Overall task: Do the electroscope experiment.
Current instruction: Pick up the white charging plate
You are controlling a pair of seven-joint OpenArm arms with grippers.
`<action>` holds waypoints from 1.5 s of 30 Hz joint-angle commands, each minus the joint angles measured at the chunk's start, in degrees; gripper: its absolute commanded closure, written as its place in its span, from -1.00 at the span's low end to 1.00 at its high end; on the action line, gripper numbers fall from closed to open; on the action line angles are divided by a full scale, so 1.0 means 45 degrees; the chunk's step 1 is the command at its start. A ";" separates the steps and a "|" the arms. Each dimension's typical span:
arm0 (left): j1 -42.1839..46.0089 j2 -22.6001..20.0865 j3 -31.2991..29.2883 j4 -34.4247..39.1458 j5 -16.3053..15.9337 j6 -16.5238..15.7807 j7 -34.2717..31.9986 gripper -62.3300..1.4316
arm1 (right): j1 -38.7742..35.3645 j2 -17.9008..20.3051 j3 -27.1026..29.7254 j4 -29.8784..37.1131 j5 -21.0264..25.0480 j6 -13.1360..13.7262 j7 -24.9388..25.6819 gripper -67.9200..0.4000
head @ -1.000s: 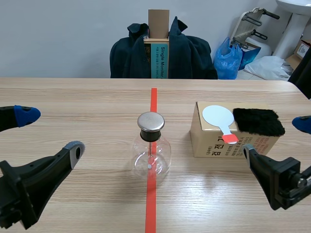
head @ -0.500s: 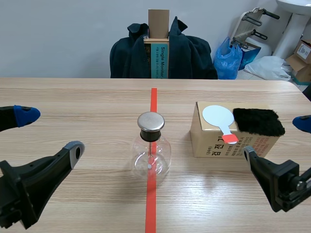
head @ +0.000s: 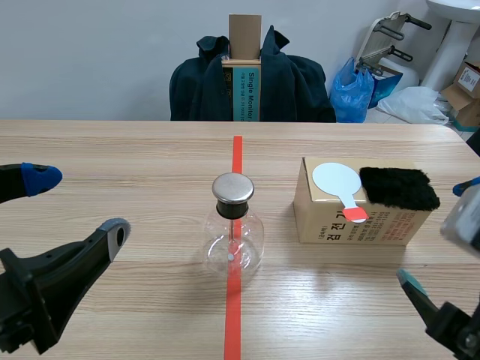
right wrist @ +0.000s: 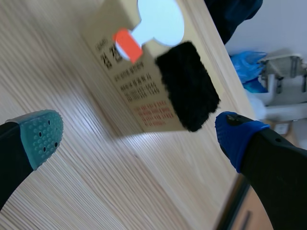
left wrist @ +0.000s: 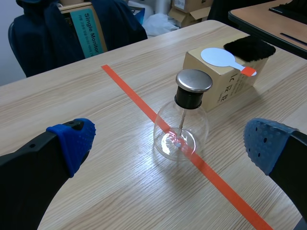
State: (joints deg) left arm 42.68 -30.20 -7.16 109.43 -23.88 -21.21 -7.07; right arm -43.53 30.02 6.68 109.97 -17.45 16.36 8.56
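My left gripper (left wrist: 169, 143) and right gripper (right wrist: 139, 136) both gape, empty. The electroscope (head: 235, 232) stands mid-table on the tape. We're at the opening step, I'd say: next the right must pinch the fur beside the paddle on the box (head: 330, 221).

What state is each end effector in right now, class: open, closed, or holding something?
Left end effector: open, holding nothing.
Right end effector: open, holding nothing.
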 commanded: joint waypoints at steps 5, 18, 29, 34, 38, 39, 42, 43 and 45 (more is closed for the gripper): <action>0.0034 -0.0068 0.0015 0.0194 -0.0078 -0.0029 -0.0180 -1.00 | 0.0112 0.0165 0.0083 0.0087 -0.3920 -0.0316 0.0364 -1.00; 0.0029 -0.0068 0.0015 0.0194 -0.0078 -0.0029 -0.0180 -1.00 | 0.2302 -0.1292 -0.1433 -0.4056 -0.9292 -0.5780 0.2278 -1.00; 0.0029 -0.0068 0.0015 0.0194 -0.0078 -0.0029 -0.0185 -1.00 | 0.5620 -0.2788 -0.3186 -0.7810 -1.0948 -0.9646 0.2229 -1.00; 0.0029 -0.0068 0.0015 0.0194 -0.0078 -0.0029 -0.0180 -1.00 | 0.6567 -0.2793 -0.3920 -0.8553 -1.0948 -0.9641 0.2293 -1.00; 0.0029 -0.0068 0.0015 0.0194 -0.0078 -0.0029 -0.0175 -1.00 | 0.6892 -0.2788 -0.4265 -0.8762 -1.0962 -0.9636 0.2331 -1.00; 0.0029 -0.0068 0.0015 0.0194 -0.0078 -0.0029 -0.0175 -1.00 | 0.6892 -0.2788 -0.4265 -0.8762 -1.0977 -0.9636 0.2472 -1.00; 0.0029 -0.0068 0.0015 0.0194 -0.0078 -0.0029 -0.0175 -1.00 | 0.6853 -0.2788 -0.4265 -0.8762 -1.0977 -0.9636 0.2963 -1.00; 0.0029 -0.0068 0.0015 0.0194 -0.0078 -0.0029 -0.0175 -1.00 | 0.6853 -0.2788 -0.4265 -0.8762 -1.0977 -0.9636 0.3099 -1.00; 0.0029 -0.0068 0.0015 0.0194 -0.0078 -0.0029 -0.0175 -1.00 | 0.6853 -0.2788 -0.4265 -0.8762 -1.0977 -0.9636 0.3288 -1.00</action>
State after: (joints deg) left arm 42.70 -30.20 -7.16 109.43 -23.86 -21.23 -7.07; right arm -12.95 16.69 -13.19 69.43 -67.09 -26.17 23.33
